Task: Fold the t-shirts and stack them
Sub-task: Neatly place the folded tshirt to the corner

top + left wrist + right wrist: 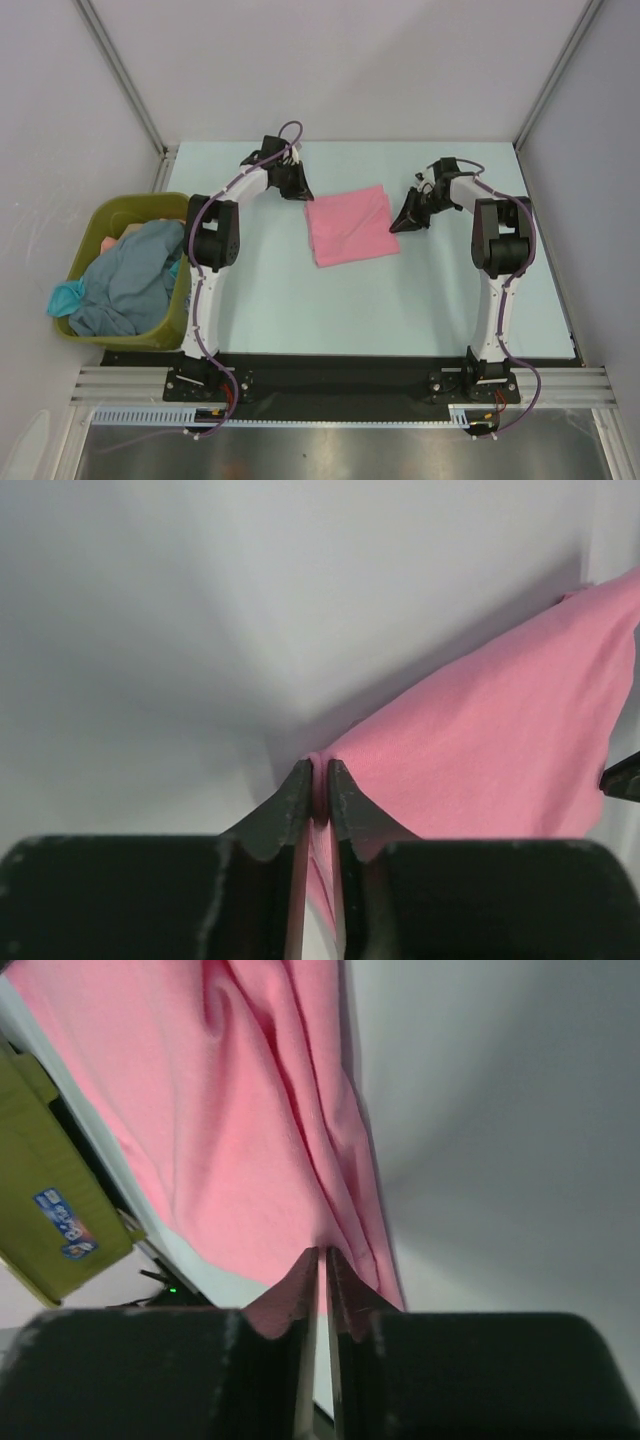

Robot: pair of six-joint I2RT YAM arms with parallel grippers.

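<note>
Fingertips (290,810) of the left gripper (318,780) are pressed almost together on a pinch of the pink t-shirt (350,228), and those of the right gripper (322,1258) are likewise nearly closed, apparently on the shirt's opposite edge. The pink t-shirt is laid near the middle of the table (300,300) as a rough rectangle, with the left gripper at its far left corner and the right gripper at its right side. The task is judged to be at an early stage: one shirt is partly folded, perhaps with a further fold to be made, while grey-blue shirts (125,280) and a teal piece (66,296) lie heaped in the olive bin (178,305) at the table's left edge, not yet folded, and no stack has been begun. The overall layout and the bin's contents are given only by the top view, where neither grip can be made out. The pinches are shown only by the wrist views; in the left one the cloth is seen drawn up off the surface, and in the right one the bin's wall and a blue sticker (62,1222) are visible beyond the cloth.
</note>
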